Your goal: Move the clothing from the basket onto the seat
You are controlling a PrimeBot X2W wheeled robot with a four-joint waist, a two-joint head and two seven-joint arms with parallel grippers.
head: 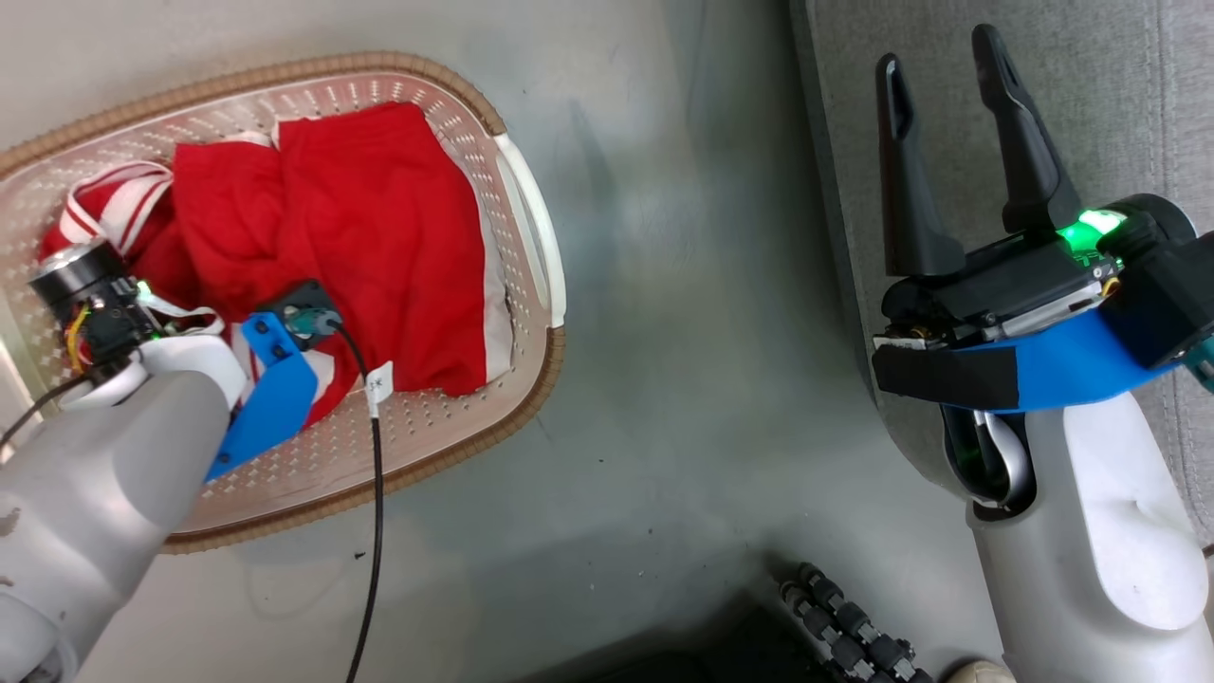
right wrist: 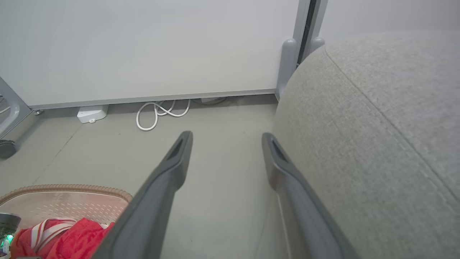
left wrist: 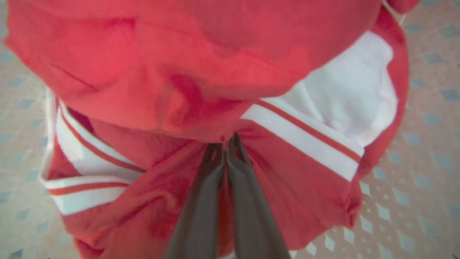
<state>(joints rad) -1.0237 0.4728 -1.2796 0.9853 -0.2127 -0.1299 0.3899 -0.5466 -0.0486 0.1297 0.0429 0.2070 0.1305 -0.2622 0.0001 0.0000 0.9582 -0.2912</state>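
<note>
The clothing [head: 379,237] lies bunched in the cream basket [head: 542,375] on the floor at the left: a plain red piece on top, and a jersey with white striped trim [head: 119,204] under it. My left arm reaches down into the basket. In the left wrist view the left gripper [left wrist: 226,142] is shut, its tips pinching a fold of the clothing [left wrist: 179,54] beside the striped trim. My right gripper [head: 939,52] stands open and empty over the edge of the grey seat [head: 1119,114]. From the right wrist, the right gripper [right wrist: 226,136] hangs between seat [right wrist: 377,126] and basket [right wrist: 72,189].
A black cable [head: 375,493] hangs from my left wrist across the basket's near rim. A black roller wheel shows at the bottom. By the wall sit a coiled white cable [right wrist: 158,113], a white box [right wrist: 91,114] and a caster [right wrist: 7,148]. Grey floor separates basket and seat.
</note>
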